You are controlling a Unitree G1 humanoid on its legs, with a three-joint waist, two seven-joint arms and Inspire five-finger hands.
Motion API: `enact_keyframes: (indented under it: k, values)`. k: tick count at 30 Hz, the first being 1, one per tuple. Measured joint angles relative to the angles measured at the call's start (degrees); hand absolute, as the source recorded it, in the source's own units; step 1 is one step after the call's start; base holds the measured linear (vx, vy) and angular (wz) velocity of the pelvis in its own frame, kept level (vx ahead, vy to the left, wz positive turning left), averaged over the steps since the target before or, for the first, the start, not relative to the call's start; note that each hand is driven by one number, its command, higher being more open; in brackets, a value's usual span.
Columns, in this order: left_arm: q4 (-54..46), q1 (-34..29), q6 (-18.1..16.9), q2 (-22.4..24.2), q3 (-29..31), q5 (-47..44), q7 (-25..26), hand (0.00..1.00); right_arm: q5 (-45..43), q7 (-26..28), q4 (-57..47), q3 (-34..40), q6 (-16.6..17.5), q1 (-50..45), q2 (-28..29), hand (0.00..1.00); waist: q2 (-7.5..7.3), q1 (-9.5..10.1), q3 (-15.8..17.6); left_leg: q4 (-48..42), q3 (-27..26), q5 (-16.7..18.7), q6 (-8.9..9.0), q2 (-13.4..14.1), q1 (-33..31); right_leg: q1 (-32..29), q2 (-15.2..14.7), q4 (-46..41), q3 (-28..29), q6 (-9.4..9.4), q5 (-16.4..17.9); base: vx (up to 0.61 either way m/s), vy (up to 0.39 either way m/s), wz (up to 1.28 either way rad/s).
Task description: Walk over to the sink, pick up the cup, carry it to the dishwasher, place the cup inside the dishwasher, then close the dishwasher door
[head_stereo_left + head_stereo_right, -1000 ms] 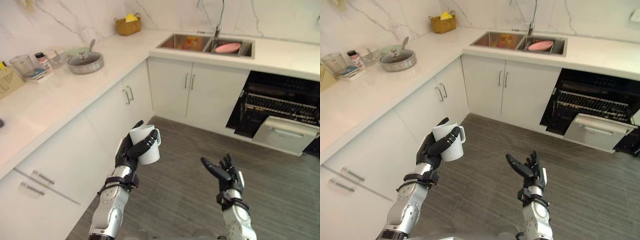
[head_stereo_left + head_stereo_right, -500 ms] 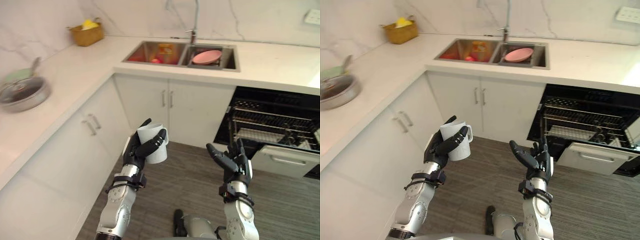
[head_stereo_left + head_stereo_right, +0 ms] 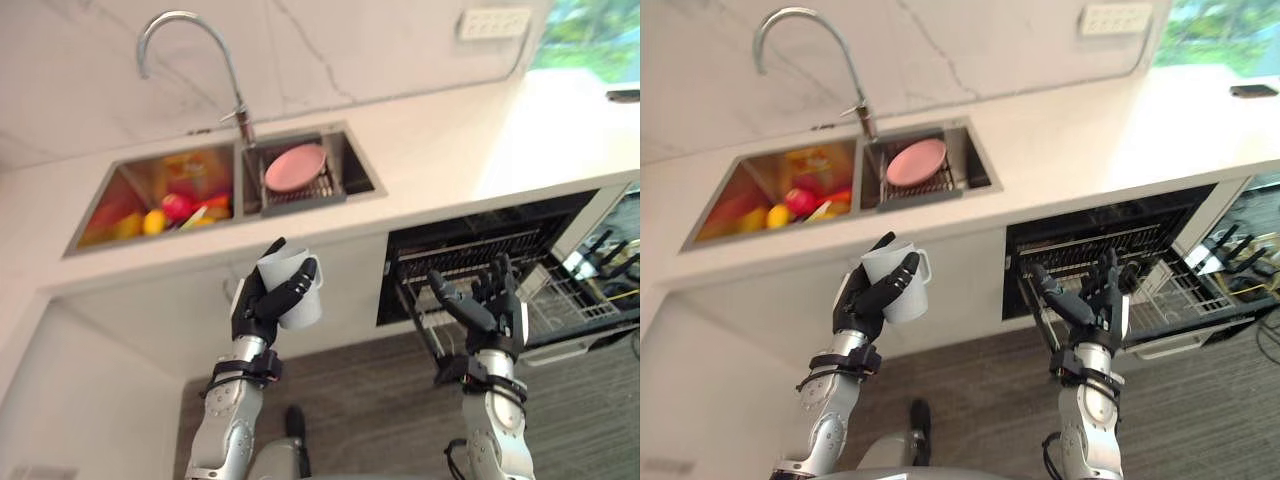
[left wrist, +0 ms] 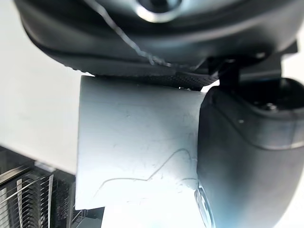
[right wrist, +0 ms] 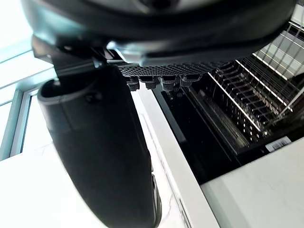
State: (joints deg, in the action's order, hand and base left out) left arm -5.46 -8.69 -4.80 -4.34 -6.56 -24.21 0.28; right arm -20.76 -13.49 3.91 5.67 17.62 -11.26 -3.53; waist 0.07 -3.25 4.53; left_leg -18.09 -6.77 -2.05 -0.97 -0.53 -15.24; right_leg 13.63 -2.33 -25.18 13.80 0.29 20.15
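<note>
Two hands: left hand (image 3: pixel 256 306) curled round the cup (image 3: pixel 284 270), right hand (image 3: pixel 494 314) spread, whose wrist view reveals dishwasher racks (image 5: pixel 264 91).

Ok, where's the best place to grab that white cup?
Probably round its body, from the side away from the handle. The white cup stands mouth up, and its straight round wall gives plenty to wrap round. The left hand grips it just so, its fingers curled round the wall, with the small handle poking out toward the robot's right.
</note>
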Motion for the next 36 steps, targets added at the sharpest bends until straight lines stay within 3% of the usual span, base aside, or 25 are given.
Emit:
enact_keyframes:
  k: [1,2,3,4,5,6,7,8,10,11,12,13,14,15,18,20,22,24,28,34,36]
  values:
    - [-1.0,0.1,0.0,-0.1,0.0,0.0,1.6,0.00,0.1,-0.5,0.9,0.5,-0.2,1.2,0.1,1.00,-0.64,0.51,0.0,-2.5,-2.0,1.9,-1.59,-1.1,1.7,-1.8,-2.3,-6.1,-2.1,2.62,-2.8,0.57,0.211,-0.63]
    - [-1.2,0.1,0.0,-0.2,0.1,0.0,2.1,0.00,0.1,-0.7,1.4,0.5,-0.2,1.6,0.4,1.00,-0.57,0.56,0.0,-4.2,-1.7,2.8,-2.02,-0.9,2.2,-2.1,-2.6,-7.9,-3.5,2.32,-5.5,0.51,0.155,-0.62]
    - [-1.7,0.2,-0.1,-0.6,0.2,0.1,2.3,0.00,0.1,-1.1,2.2,0.8,-0.5,2.0,1.5,1.00,-0.70,0.73,0.5,-10.2,-1.7,4.2,-3.71,0.5,1.5,-2.2,-2.4,-10.2,-5.9,1.71,-10.3,0.37,0.102,-0.35]
    - [-2.2,0.1,-0.8,-1.2,0.1,0.3,2.3,0.00,0.2,-1.7,2.6,1.2,-0.5,2.0,3.1,1.00,-0.44,1.02,0.6,-13.5,-1.2,6.8,0.86,-0.3,0.7,-2.3,-2.2,-13.5,-8.3,1.29,-15.3,0.38,0.271,-0.67]
    - [-4.8,-0.7,-2.3,-0.8,0.3,0.6,2.5,0.00,0.9,-1.8,2.3,1.6,-0.1,2.8,3.8,1.00,-1.51,0.98,0.0,2.5,-1.0,4.5,-3.28,-3.6,7.4,-5.6,-5.9,-23.3,-11.9,5.04,-17.4,0.20,0.261,-0.74]
    - [-4.9,-0.6,-3.6,-1.6,0.7,0.7,2.7,0.00,1.3,-1.5,2.9,1.3,-0.1,3.7,4.7,1.00,-3.52,0.66,-0.3,2.7,-2.5,3.8,-2.23,-4.7,8.6,-7.7,-8.6,-26.7,-12.5,4.57,-15.3,0.17,0.215,-0.88]
    - [-5.0,0.3,-4.1,-1.2,1.4,0.8,3.5,0.00,1.9,-1.0,2.9,1.1,-0.2,4.4,4.6,1.00,-3.75,0.59,-0.5,3.6,-3.9,5.0,-2.99,-4.1,10.3,-12.0,-10.4,-30.1,-15.5,3.02,-11.3,0.13,0.026,-0.80]
    - [-5.0,0.7,-4.3,-0.2,1.8,0.8,4.4,0.00,2.0,-0.7,2.6,1.2,-0.2,4.8,4.5,1.00,-1.45,0.55,0.2,5.3,-4.9,5.4,-2.57,-1.9,12.4,-15.9,-10.6,-29.8,-20.1,2.49,-8.0,0.16,0.002,-0.80]
    - [-5.0,0.7,-4.8,0.4,2.4,1.2,5.3,0.00,2.0,-0.5,2.6,1.2,-0.7,4.7,4.4,1.00,1.10,0.68,1.0,8.2,-7.5,5.7,-1.37,2.0,16.1,-19.9,-10.6,-24.8,-25.9,2.06,-4.7,0.17,0.037,-0.89]
    - [-5.0,0.7,-5.0,0.4,2.7,1.4,5.6,0.00,1.9,-0.3,2.6,1.2,-0.8,4.7,4.5,1.00,1.42,0.71,1.1,9.0,-8.5,5.7,-0.89,2.9,17.2,-20.5,-10.7,-21.5,-27.3,1.85,-4.5,0.18,-0.010,-1.02]
    - [-4.9,0.8,-5.8,0.1,3.5,1.8,6.1,0.00,1.9,0.0,2.6,1.0,-0.8,4.7,4.5,1.00,1.29,0.68,1.1,9.4,-10.4,6.5,0.56,4.5,18.7,-21.7,-11.0,-12.8,-29.5,1.44,-5.3,0.15,-0.054,-0.96]
    - [-5.0,0.7,-6.2,-0.6,4.3,1.8,6.2,0.00,1.9,0.1,2.0,0.8,-0.8,4.7,4.6,1.00,-0.64,0.64,0.6,9.1,-11.8,7.6,2.05,4.1,19.7,-22.4,-12.2,-3.0,-31.0,0.07,-14.8,0.12,-0.088,-0.86]
    - [-4.6,0.8,-6.5,-1.3,4.7,1.9,6.3,0.00,1.9,0.2,1.8,0.7,-0.8,4.8,4.5,1.00,-1.33,0.45,0.6,8.6,-12.1,8.4,2.49,3.7,20.0,-22.7,-12.3,-2.1,-30.7,1.08,-14.5,0.17,-0.171,-0.73]
    - [-3.5,0.8,-6.6,-0.3,4.8,1.9,6.9,0.00,1.9,0.2,1.6,0.9,-0.9,4.8,3.3,1.00,-0.18,0.35,0.0,8.9,-11.1,8.8,3.11,4.9,20.1,-21.9,-10.7,-0.1,-30.8,1.29,-14.6,0.18,-0.206,-0.57]
    - [-2.9,2.0,-6.6,1.1,3.8,3.2,7.2,0.00,1.9,-0.4,1.4,1.1,-1.6,4.8,1.8,1.00,0.24,0.24,0.0,8.6,-11.2,9.5,4.23,6.8,18.8,-20.0,-7.2,8.1,-30.3,2.06,-15.0,0.12,-0.158,-0.42]
    - [-2.9,2.4,-6.5,1.9,3.6,4.5,7.3,0.00,2.0,-0.5,1.4,0.9,-1.9,4.8,1.8,1.00,0.91,0.30,0.1,8.7,-11.2,9.7,4.54,8.1,18.7,-17.8,-4.5,14.4,-30.4,1.94,-17.9,0.07,-0.096,-0.31]
    - [-2.9,3.3,-6.5,2.1,3.9,5.0,8.6,0.00,2.1,-0.5,1.3,-0.4,-2.0,5.0,1.8,1.00,1.25,0.62,0.0,9.0,-11.7,9.9,4.82,9.1,18.7,-14.1,-1.8,24.2,-29.8,1.82,-23.1,0.03,-0.049,-0.30]
    - [-3.0,3.7,-6.5,2.1,4.4,5.0,9.2,0.00,2.0,-0.5,1.2,-0.9,-2.1,5.2,1.8,1.00,1.36,1.02,0.1,9.3,-12.7,9.9,4.82,8.7,18.7,-12.4,-1.3,29.5,-29.0,1.86,-26.0,0.02,-0.008,-0.26]
    - [-3.0,3.7,-6.5,3.1,5.2,5.0,9.5,0.00,2.0,-0.3,1.2,-1.9,-3.5,5.8,1.9,1.00,2.33,1.24,0.3,9.5,-13.4,9.9,4.82,8.2,19.1,-12.5,-1.5,30.1,-27.9,2.01,-26.6,0.00,0.022,-0.13]
    - [-3.0,4.2,-6.8,3.4,4.9,5.1,9.3,0.00,2.0,1.1,1.1,-2.3,-3.6,6.0,2.0,1.00,2.40,1.22,0.3,9.9,-13.7,9.8,4.68,7.4,19.4,-13.4,-1.8,30.5,-25.6,2.19,-27.4,-0.04,0.018,-0.16]
    - [-3.0,4.2,-7.1,3.4,5.0,5.0,9.3,0.00,2.0,2.1,0.6,-2.6,-3.7,6.2,2.0,1.00,2.46,2.40,0.3,9.7,-8.8,9.9,4.61,6.6,19.3,-14.7,-1.7,30.5,-22.4,2.25,-28.1,-0.06,0.007,-0.78]
